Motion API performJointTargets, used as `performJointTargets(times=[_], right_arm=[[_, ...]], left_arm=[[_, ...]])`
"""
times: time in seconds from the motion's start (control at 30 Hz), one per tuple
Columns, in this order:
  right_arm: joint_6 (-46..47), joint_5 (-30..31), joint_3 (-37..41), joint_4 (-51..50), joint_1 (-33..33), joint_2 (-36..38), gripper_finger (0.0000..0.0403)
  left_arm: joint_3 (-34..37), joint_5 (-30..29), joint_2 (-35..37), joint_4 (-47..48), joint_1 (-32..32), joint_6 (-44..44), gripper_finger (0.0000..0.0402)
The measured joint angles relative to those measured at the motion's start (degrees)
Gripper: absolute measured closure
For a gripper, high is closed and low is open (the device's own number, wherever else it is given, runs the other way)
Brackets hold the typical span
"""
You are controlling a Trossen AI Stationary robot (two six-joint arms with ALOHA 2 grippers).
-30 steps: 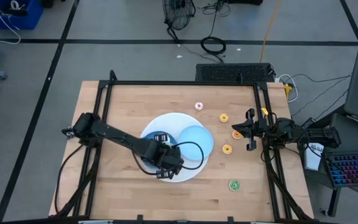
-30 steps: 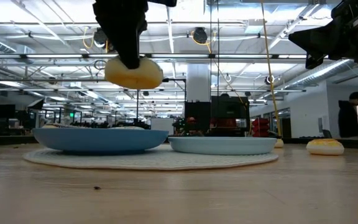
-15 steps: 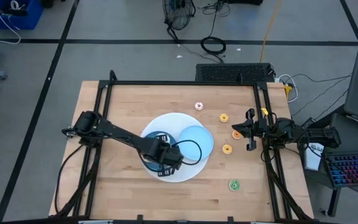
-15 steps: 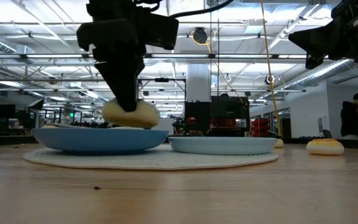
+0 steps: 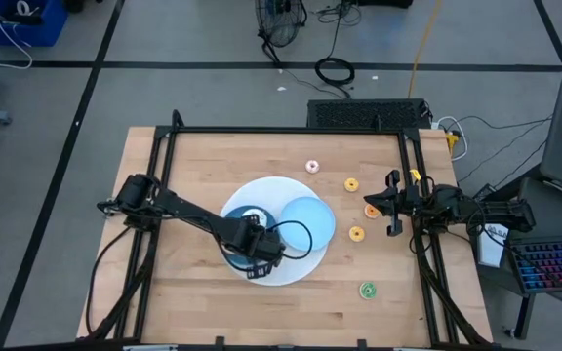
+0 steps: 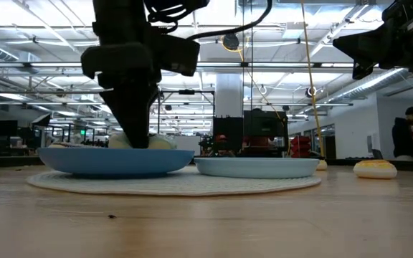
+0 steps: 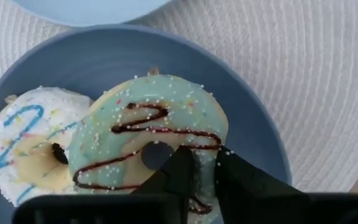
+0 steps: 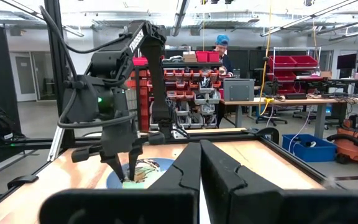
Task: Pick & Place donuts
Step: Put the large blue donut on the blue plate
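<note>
Lowered since the earlier frames: left claw (image 6: 131, 136) has brought the green donut (image 7: 148, 137) down from above the plate into the dark blue plate (image 7: 241, 112); a second ago it hung clear in the low view.

Desk (image 5: 213, 166) fills the centre of the high view. White round mat (image 5: 305, 265) sits mid-desk, carrying the dark blue plate at lower centre-left and a light blue plate (image 5: 310, 216) just right of it.

Left arm reaches in from the left edge to the dark blue plate. Left claw is opening around the green donut's ring, one finger through the hole. That donut leans tilted against the white donut (image 7: 27, 146), which lies in the same plate, touching it.

Right claw (image 5: 392, 207) waits at the desk's right edge, fingers pressed together, holding nothing.

Small donuts lie loose on the right half of the desk: pink (image 5: 312, 167) upper centre, orange ones (image 5: 352, 183) and (image 5: 356, 234), small green donut (image 5: 367, 290) lower right.
</note>
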State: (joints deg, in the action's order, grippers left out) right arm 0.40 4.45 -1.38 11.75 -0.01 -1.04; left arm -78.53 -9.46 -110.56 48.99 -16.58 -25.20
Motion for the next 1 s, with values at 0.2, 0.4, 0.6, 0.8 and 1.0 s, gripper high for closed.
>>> performJointTargets(times=[0.2, 0.4, 0.6, 0.8, 1.0], right_arm=[[0.0, 0.0, 0.0, 0.0, 0.0, 0.0, 0.0403], [0.0, 0.0, 0.0, 0.0, 0.0, 0.0, 0.0403], [0.0, 0.0, 0.0, 0.0, 0.0, 0.0, 0.0403], [0.0, 0.0, 0.0, 0.0, 0.0, 0.0, 0.0403], [0.0, 0.0, 0.0, 0.0, 0.0, 0.0, 0.0403]], left_arm=[[-3.5, 0.0, 0.0, 0.2, 0.0, -0.8, 0.0323], [-7.5, -1.9, 0.0, 0.8, 0.0, 1.1, 0.0324], [-7.7, -3.6, 0.0, 5.7, -0.1, -0.4, 0.0325], [-5.3, -2.5, 0.0, 8.1, -0.2, -4.0, 0.0325], [-4.9, -1.1, 0.0, 7.1, -0.2, -3.4, 0.0325]])
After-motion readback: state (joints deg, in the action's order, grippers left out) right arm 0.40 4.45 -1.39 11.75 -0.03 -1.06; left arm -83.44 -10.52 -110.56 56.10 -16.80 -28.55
